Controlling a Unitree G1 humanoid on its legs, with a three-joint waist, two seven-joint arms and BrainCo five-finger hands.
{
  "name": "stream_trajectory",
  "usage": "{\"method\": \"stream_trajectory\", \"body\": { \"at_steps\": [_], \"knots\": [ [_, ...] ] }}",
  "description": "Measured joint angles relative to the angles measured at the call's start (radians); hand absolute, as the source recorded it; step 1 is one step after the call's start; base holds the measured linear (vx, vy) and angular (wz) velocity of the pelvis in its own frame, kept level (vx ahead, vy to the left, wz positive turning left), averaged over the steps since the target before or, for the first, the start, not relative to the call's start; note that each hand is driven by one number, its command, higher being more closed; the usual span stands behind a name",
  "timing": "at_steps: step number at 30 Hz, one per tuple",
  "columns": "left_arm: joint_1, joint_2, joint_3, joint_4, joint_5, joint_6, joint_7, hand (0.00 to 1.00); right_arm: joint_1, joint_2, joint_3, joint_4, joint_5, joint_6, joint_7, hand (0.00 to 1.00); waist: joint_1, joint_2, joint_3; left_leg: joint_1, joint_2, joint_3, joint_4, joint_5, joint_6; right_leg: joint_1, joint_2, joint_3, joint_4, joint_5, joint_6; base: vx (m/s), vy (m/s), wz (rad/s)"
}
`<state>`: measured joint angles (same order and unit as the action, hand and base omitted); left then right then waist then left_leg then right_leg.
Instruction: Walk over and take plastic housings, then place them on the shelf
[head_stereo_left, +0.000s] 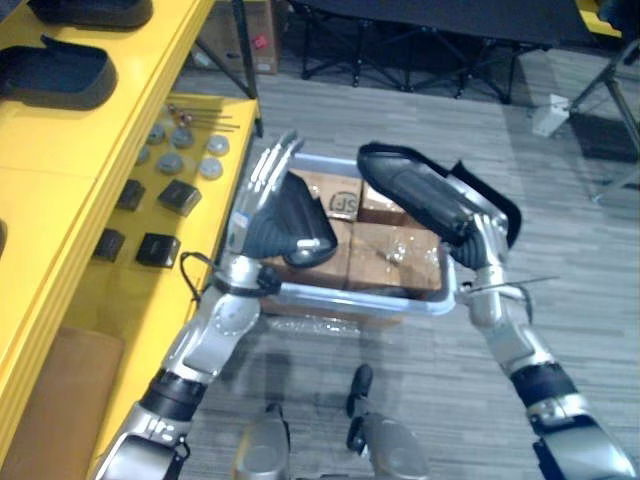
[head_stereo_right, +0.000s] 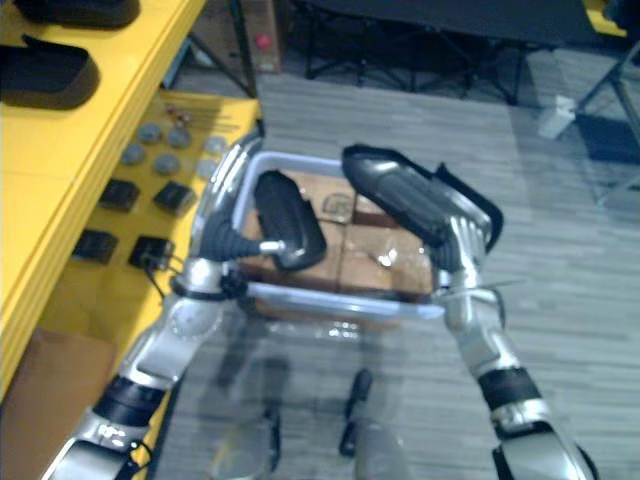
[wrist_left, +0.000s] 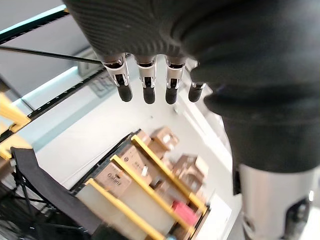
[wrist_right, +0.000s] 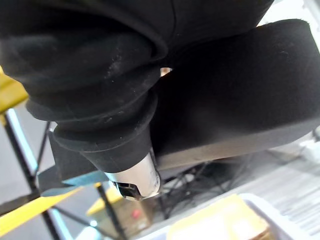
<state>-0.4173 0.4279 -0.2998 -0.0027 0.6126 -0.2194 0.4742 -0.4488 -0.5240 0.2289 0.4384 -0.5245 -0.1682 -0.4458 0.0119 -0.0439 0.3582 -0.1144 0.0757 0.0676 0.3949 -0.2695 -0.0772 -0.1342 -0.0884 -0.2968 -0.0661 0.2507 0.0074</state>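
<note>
Judging by your right hand (head_stereo_left: 425, 195) clasped on a black housing (head_stereo_left: 500, 212) held above the crate (head_stereo_left: 360, 300), with your left hand (head_stereo_left: 268, 190) straight-fingered and empty beside it, you are mid-carry and should next pass the housing to your left hand.

A black plastic housing (head_stereo_left: 415, 190) hides most of the right robot hand (head_stereo_left: 480, 238), seemingly clamped round it.

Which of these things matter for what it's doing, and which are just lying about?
Job: plastic housing in right hand; left hand, open; yellow shelf; housings already on it.
Lying about: grey bin; cardboard boxes; grey discs; small black blocks.
</note>
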Motion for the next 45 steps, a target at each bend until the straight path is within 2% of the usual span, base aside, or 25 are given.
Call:
{"method": "stream_trajectory", "body": {
  "at_steps": [4,8,10,12,15,22,32,37,42,45],
  "knots": [
    [-0.035,0.003,-0.035,0.049,0.065,0.07,0.027,0.0,-0.021,-0.029,0.033,0.0,0.007,-0.028,0.035,1.0,-0.01,0.012,-0.005,0.0,-0.002,0.0,-0.002,0.0,0.0,-0.006,0.0,0.004,0.0,0.006,-0.002,0.0,0.083,-0.03],
    [-0.044,0.003,-0.042,0.078,0.111,0.1,0.071,0.0,-0.052,-0.034,0.069,-0.016,0.031,-0.034,0.063,1.0,-0.025,0.026,-0.004,0.002,-0.006,0.0,-0.003,-0.001,0.0,-0.006,-0.002,0.012,0.001,0.007,-0.001,-0.03,0.084,-0.03],
    [-0.063,0.01,-0.074,0.082,0.157,0.121,0.093,0.0,-0.063,-0.037,0.08,-0.031,0.045,-0.034,0.081,1.0,-0.025,0.042,0.0,0.003,-0.009,0.001,-0.001,-0.001,0.001,-0.006,-0.004,0.017,0.001,0.007,-0.001,-0.05,0.07,-0.03],
    [-0.086,0.022,-0.114,0.082,0.192,0.157,0.093,0.0,-0.095,-0.049,0.128,-0.032,0.051,-0.034,0.103,1.0,-0.026,0.063,-0.001,0.002,-0.01,0.006,-0.001,-0.003,0.003,-0.008,-0.005,0.022,0.001,0.007,-0.001,-0.07,0.07,-0.06],
    [-0.11,0.031,-0.118,0.084,0.232,0.186,0.084,0.0,-0.114,-0.062,0.152,-0.036,0.082,-0.035,0.144,1.0,-0.028,0.078,0.004,0.001,-0.01,0.008,0.0,-0.003,0.005,-0.009,-0.006,0.022,-0.001,0.006,0.0,-0.08,0.064,-0.03],
    [-0.139,0.062,-0.183,0.149,0.302,0.207,0.019,0.0,-0.12,-0.094,0.158,-0.079,0.129,-0.035,0.216,1.0,-0.036,0.079,0.004,-0.005,-0.01,0.01,0.001,-0.003,0.005,-0.011,-0.004,0.023,-0.012,0.016,-0.001,-0.05,0.064,-0.01],
    [-0.142,0.078,-0.196,0.215,0.308,0.222,-0.025,0.0,-0.165,-0.096,0.227,-0.117,0.192,-0.051,0.279,1.0,-0.044,0.081,0.005,0.008,-0.016,0.022,0.0,-0.005,0.007,-0.005,-0.009,0.033,-0.012,0.023,0.002,-0.04,0.08,-0.03],
    [-0.142,0.077,-0.226,0.239,0.309,0.234,-0.046,0.0,-0.17,-0.096,0.259,-0.119,0.225,-0.051,0.339,1.0,-0.043,0.081,0.006,0.004,-0.016,0.02,0.01,-0.006,0.01,-0.003,-0.011,0.032,-0.012,0.022,0.002,-0.07,0.057,0.01],
    [-0.142,0.077,-0.226,0.248,0.308,0.257,-0.048,0.0,-0.17,-0.096,0.264,-0.127,0.266,-0.043,0.39,1.0,-0.049,0.084,0.007,-0.01,-0.016,0.007,0.027,-0.008,0.011,-0.003,-0.012,0.024,-0.012,0.023,0.003,-0.06,0.048,0.06],
    [-0.143,0.076,-0.226,0.25,0.308,0.28,-0.055,0.0,-0.173,-0.096,0.278,-0.155,0.279,-0.018,0.42,1.0,-0.049,0.084,0.007,-0.01,-0.016,0.005,0.03,-0.008,0.011,0.001,-0.012,0.023,-0.012,0.024,0.003,-0.07,0.065,0.02]
  ]
}}
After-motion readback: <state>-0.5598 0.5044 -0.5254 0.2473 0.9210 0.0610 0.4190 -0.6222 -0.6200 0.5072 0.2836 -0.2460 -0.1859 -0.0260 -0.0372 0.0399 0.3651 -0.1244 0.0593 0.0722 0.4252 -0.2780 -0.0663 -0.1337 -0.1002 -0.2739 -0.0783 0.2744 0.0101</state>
